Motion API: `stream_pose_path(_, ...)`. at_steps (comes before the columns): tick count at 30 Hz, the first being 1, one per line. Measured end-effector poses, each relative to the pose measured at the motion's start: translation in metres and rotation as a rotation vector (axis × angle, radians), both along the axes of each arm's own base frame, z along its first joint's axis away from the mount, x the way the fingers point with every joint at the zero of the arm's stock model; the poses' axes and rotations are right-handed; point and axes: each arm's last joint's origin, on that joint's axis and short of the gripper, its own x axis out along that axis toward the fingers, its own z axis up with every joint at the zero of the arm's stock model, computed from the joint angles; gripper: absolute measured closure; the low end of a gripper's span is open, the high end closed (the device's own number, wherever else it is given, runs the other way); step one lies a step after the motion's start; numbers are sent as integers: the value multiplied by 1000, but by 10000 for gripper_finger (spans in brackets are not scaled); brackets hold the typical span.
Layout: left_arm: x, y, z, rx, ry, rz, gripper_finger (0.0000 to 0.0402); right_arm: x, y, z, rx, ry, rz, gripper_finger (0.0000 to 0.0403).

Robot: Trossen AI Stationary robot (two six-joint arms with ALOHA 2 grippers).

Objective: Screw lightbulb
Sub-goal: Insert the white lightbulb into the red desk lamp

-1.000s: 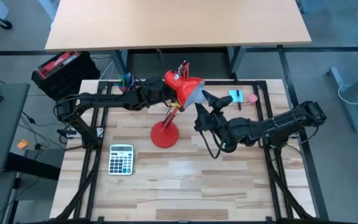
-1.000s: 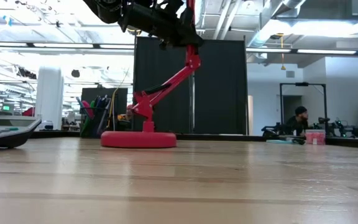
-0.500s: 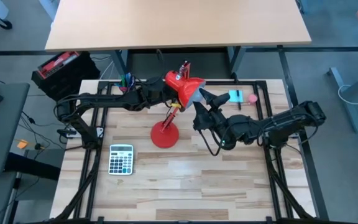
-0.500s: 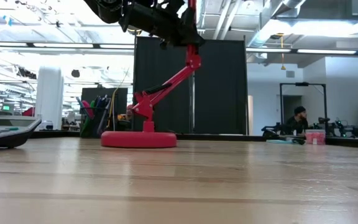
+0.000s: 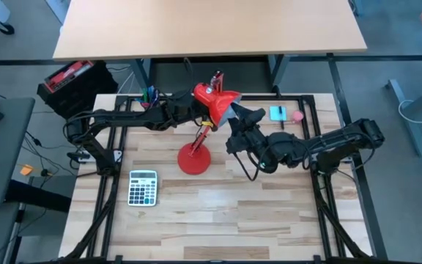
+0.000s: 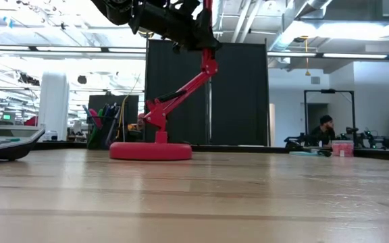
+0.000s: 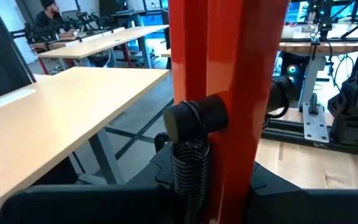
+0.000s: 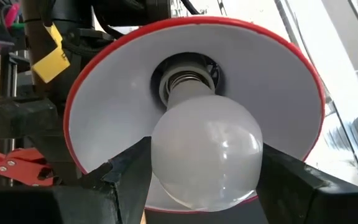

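The lightbulb [image 8: 205, 148] sits at the mouth of the red desk lamp's cone shade [image 8: 278, 74], its narrow threaded base entering the socket [image 8: 187, 78] deep in the shade's white interior. The right gripper [image 8: 204, 171] has it by the round glass, one dark finger [image 8: 132, 171] pressed to each side, so the fingers are clamped on the bulb rather than standing free. From overhead, that right gripper [image 5: 242, 125] reaches in from the right side of the table to the shade [image 5: 218, 103], which is tilted toward it. The left gripper [image 5: 195, 111] holds the lamp's upper arm [image 7: 229, 93] just behind the shade, its fingers closed around the red bar beside a black knob and coiled cable [image 7: 188, 165]. The lamp's round red base [image 5: 194, 159] stands on the wooden table [image 5: 269, 213]. A calculator [image 5: 143, 187] lies near the base, toward the left front, and a small teal card and pink object [image 5: 298, 116] rest beyond the right arm.
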Motion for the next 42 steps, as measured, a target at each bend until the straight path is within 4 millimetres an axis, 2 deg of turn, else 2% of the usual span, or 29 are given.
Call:
stream_pose_path(8,0,1,0,-6,-4,21,345,1,-8,0,16,-24,-16,149)
stream_pose_path(30,-1,1,0,8,0,58,345,1,-1,-4,336,-444,45,149)
stream_pose_path(42,-1,1,0,43,33,57,344,3,5,17,551,-589,137,149)
